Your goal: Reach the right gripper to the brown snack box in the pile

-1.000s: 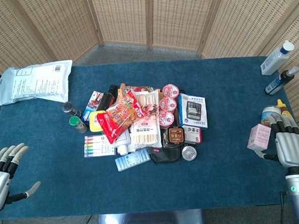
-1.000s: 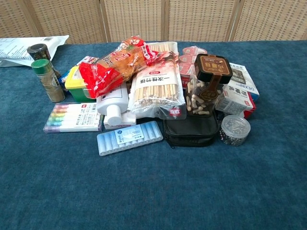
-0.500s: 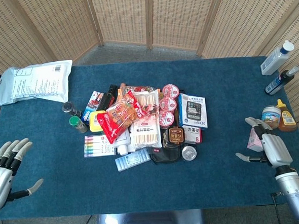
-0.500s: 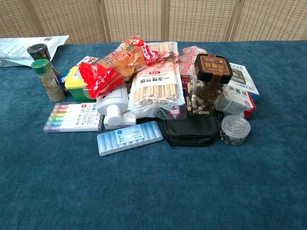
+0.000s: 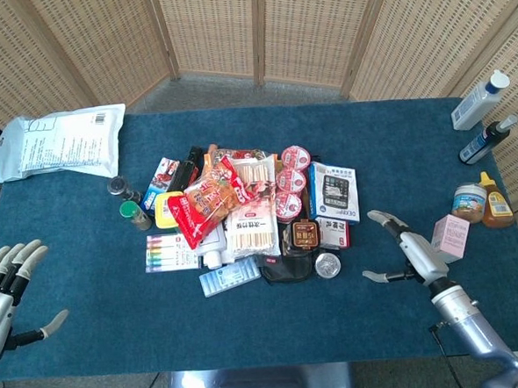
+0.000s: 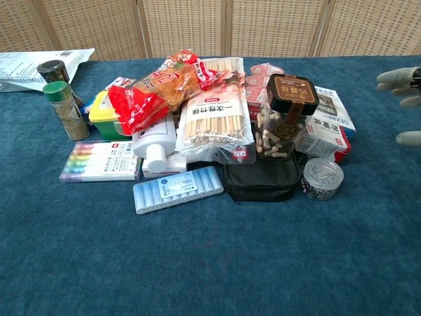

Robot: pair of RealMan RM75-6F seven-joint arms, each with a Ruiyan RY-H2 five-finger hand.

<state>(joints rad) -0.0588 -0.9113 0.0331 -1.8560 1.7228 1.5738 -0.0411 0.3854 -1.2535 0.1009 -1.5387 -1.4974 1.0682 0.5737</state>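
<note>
The brown snack box [image 5: 304,233] [image 6: 284,118] stands upright at the pile's right front, a clear tub of small snacks with a dark brown lid. My right hand [image 5: 407,249] is open, fingers spread, over the blue cloth to the right of the pile and apart from the box. Its fingertips [image 6: 393,78] just enter the chest view at the right edge. My left hand [image 5: 6,293] is open at the table's near left corner, far from the pile.
Around the box lie a black pouch [image 6: 261,179], a round clear tin [image 6: 322,177], white cartons [image 6: 327,125], a chopstick pack [image 6: 216,118] and red snack bags [image 6: 158,89]. A pink box [image 5: 449,235], jars and bottles [image 5: 480,136] stand along the right edge.
My right hand has swung left from the pink box at the right edge toward the pile and now shows in the chest view. The left hand barely shifted.
</note>
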